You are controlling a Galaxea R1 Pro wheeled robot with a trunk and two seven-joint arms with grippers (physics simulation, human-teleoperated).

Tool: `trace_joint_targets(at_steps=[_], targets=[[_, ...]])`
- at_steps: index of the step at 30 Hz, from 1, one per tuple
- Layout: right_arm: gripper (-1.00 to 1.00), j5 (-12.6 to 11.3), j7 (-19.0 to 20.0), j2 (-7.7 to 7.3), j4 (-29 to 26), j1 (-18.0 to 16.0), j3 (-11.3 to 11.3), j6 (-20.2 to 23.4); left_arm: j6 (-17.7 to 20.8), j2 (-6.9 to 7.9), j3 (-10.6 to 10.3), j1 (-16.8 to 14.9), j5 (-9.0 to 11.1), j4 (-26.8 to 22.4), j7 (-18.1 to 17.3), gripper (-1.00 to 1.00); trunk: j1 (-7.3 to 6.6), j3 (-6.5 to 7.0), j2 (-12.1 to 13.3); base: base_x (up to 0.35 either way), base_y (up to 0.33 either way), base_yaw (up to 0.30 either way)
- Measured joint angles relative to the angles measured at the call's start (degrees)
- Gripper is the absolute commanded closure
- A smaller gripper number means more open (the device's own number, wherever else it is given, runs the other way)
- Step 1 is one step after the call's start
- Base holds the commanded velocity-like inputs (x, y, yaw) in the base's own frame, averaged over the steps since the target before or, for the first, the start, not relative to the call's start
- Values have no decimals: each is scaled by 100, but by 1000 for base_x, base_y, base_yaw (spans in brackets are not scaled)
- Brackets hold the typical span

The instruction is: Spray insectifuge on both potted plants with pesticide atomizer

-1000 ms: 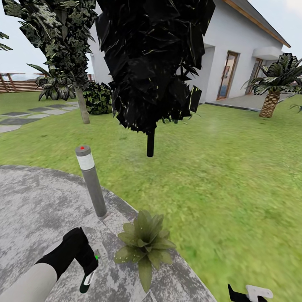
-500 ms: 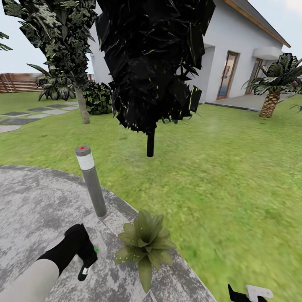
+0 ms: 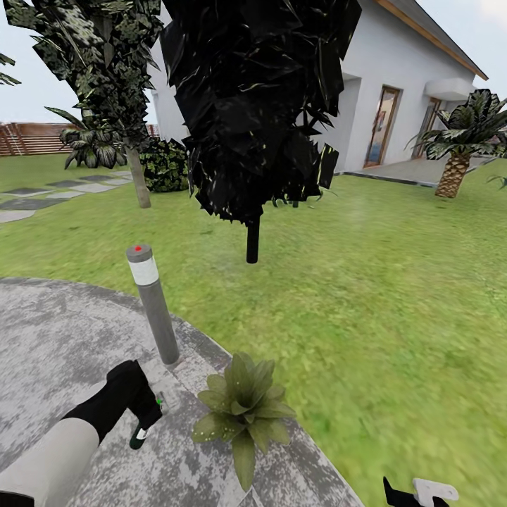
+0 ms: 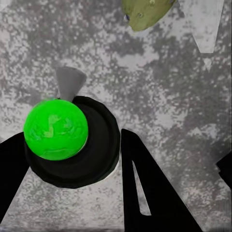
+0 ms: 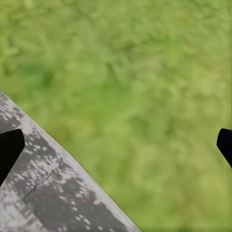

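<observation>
**A:** From the head camera, where is the spray bottle [image 3: 139, 436]?

**B:** The left gripper [image 3: 144, 422] is holding it low over the paved patio [image 3: 63, 338], just beside the leafy potted plant [image 3: 243, 408] and near the grey lamp post [image 3: 153, 306], probably so the nozzle is sitting within range of the leaves.

**A:** And at the left wrist?

**B:** The black fingers [image 4: 145, 188] are pinching the bottle's dark round body [image 4: 92, 154]; a bright green ball [image 4: 55, 129] is covering its top, and a leaf tip [image 4: 145, 12] is showing nearby.

**A:** The right wrist?

**B:** Its fingers [image 5: 9, 147] are sitting spread wide, idle over the lawn [image 5: 145, 96] at the patio's edge.
</observation>
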Motion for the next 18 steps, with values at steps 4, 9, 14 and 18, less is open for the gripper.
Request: trace_joint_targets(at_steps=[4,9,14,18], targets=[[-100,-1,0,0,0,0,-5,0,-27,160,11,13,2,55,3,100,0,0,0,0,0,-4],[-100,-1,0,0,-1,1,-8,-1,-38,181,6,26,9,73,5,100,0,0,0,0,0,-151],[-100,-1,0,1,0,0,-8,0,-8,107,6,5,20,-8,0,100,0,0,0,0,0,-48],[-100,-1,0,3,0,0,-4,0,-2,95,21,-22,13,-16,5,100,0,0,0,0,0,-2]])
